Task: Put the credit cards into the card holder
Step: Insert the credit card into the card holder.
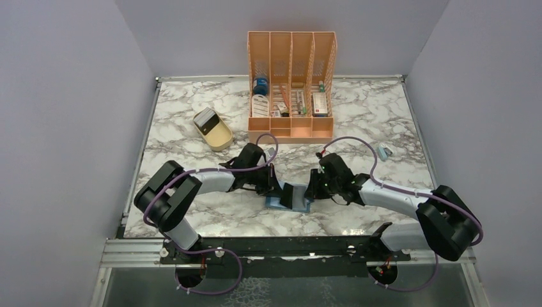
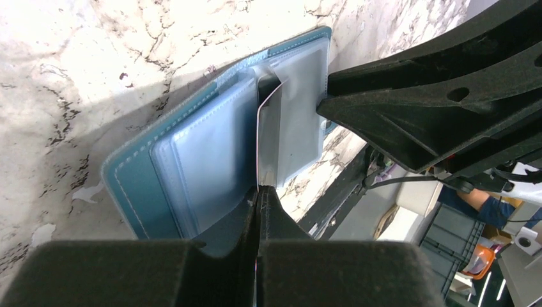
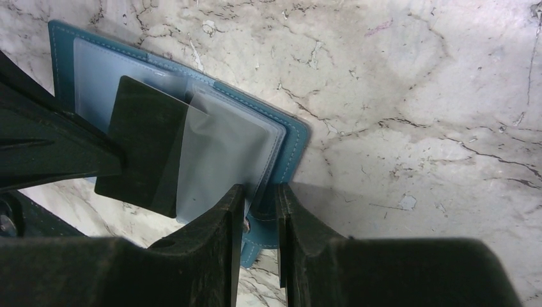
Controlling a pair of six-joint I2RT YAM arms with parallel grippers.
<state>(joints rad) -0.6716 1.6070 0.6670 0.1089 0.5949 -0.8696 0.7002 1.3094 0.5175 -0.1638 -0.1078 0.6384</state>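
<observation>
Both hands grip: left hand (image 2: 257, 193) pinches credit card (image 3: 142, 146), right hand (image 3: 259, 192) clamps edge of card holder (image 3: 293, 135).

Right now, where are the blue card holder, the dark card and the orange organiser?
card holder (image 3: 292, 135): right wrist view, its teal cover edge.
dark card (image 3: 142, 146): right wrist view, middle of its face.
orange organiser (image 1: 291, 133): top view, its front ledge.

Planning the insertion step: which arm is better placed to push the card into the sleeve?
Left. The left end effector is shut on the card, already partly under a clear sleeve of the card holder; the right end effector grips its edge.
</observation>
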